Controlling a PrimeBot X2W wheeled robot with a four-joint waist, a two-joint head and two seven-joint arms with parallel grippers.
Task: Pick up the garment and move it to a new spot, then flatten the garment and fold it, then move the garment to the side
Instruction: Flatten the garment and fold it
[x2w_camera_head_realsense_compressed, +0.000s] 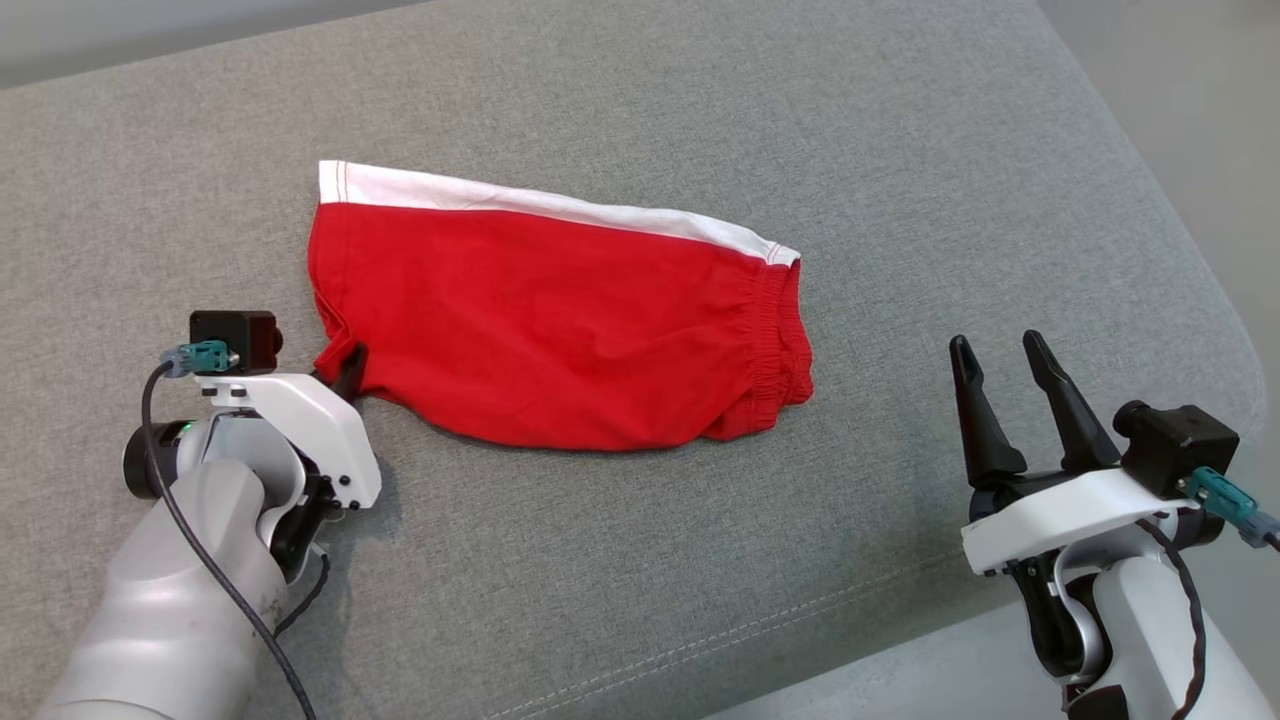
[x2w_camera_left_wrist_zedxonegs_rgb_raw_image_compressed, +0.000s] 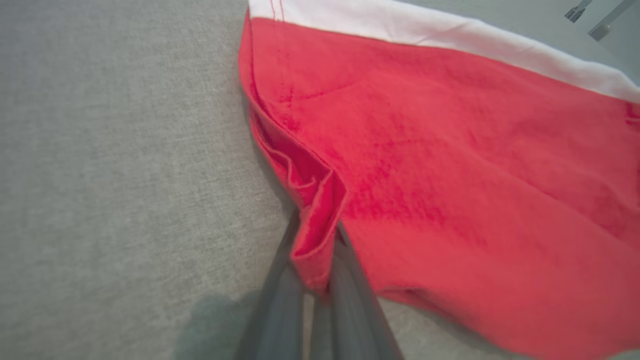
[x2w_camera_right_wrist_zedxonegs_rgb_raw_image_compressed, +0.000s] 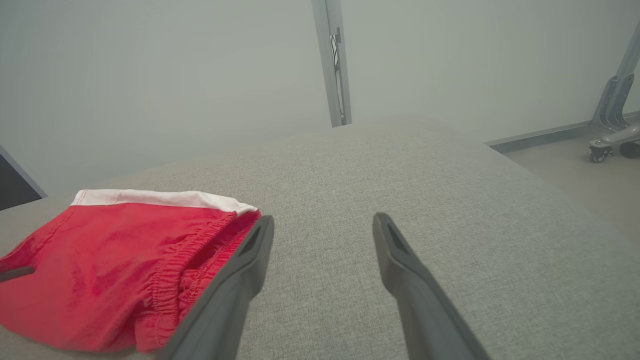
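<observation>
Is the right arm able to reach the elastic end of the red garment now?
Probably yes. The right pincer stands open near the elastic end of the red garment, with bare grey cushion between them; nothing blocks the way.

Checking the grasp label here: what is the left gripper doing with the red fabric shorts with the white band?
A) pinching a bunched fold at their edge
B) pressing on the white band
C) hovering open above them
A: the left wrist view shows the left gripper shut on a bunched fold at the edge of the red fabric shorts.
</observation>
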